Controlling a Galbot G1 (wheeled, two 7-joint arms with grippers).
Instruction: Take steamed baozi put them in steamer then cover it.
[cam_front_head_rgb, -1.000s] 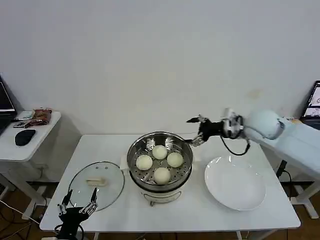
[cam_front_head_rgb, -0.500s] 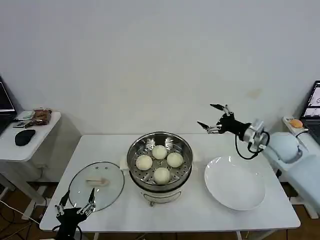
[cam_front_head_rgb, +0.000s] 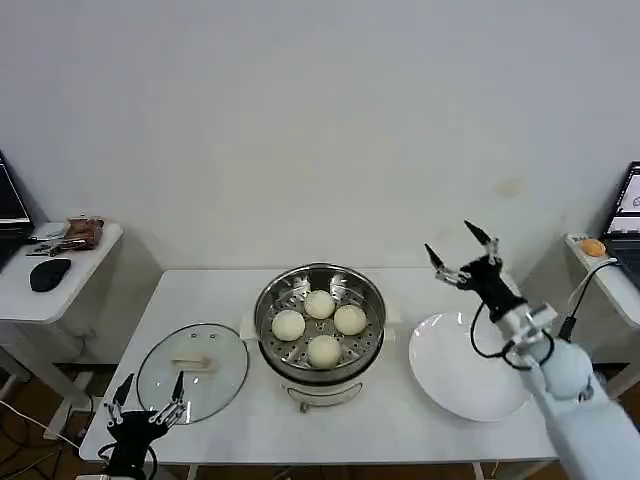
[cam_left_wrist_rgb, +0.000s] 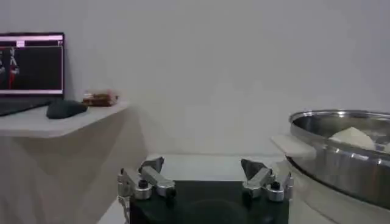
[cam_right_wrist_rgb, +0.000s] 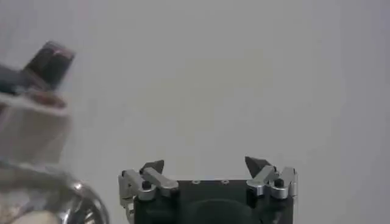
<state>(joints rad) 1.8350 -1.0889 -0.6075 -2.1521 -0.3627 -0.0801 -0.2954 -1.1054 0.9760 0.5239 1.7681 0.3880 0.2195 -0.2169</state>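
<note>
The steamer (cam_front_head_rgb: 320, 368), a shiny steel pot on a white base, stands mid-table with several creamy-white baozi (cam_front_head_rgb: 323, 350) on its perforated tray. The cover (cam_front_head_rgb: 192, 368), a glass lid with a cream bar handle, lies flat on the table left of the pot. My left gripper (cam_front_head_rgb: 152, 386) is open at the table's front edge, just short of the lid. In the left wrist view that gripper (cam_left_wrist_rgb: 203, 173) is empty, with the steamer (cam_left_wrist_rgb: 341, 159) and a baozi (cam_left_wrist_rgb: 352, 137) off to one side. My right gripper (cam_front_head_rgb: 448, 238) is open and empty, raised beyond the white plate (cam_front_head_rgb: 470, 368), right of the pot.
A bare white plate lies right of the steamer. A small side table (cam_front_head_rgb: 60, 275) with a mouse and a snack packet stands off the left end. Another desk edge (cam_front_head_rgb: 600, 260) shows at far right. A white wall is behind the table.
My right gripper has pulled away from the steamer's right rim, swinging right and up to above the plate's far side. My left gripper has stayed almost still at the front edge.
</note>
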